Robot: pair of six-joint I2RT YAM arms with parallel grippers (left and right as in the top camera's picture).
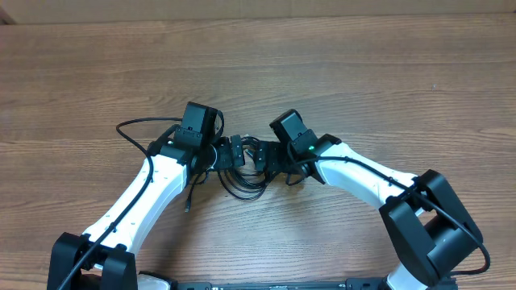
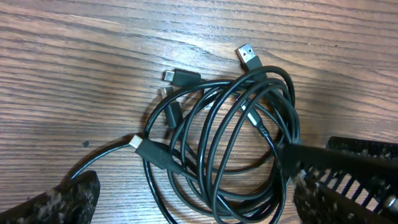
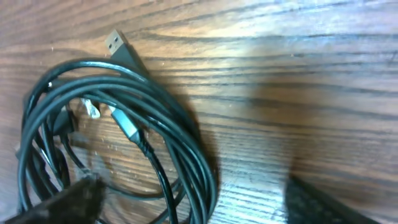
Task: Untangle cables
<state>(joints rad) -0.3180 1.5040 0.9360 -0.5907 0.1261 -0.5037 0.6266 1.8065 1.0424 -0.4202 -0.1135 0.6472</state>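
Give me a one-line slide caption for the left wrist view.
Tangled black cables coiled on the wooden table, framed by the open left pincer.

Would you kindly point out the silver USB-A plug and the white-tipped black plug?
silver USB-A plug [image 2: 245, 52]: left wrist view, its metal shell.
white-tipped black plug [image 2: 149, 150]: left wrist view, its black body.
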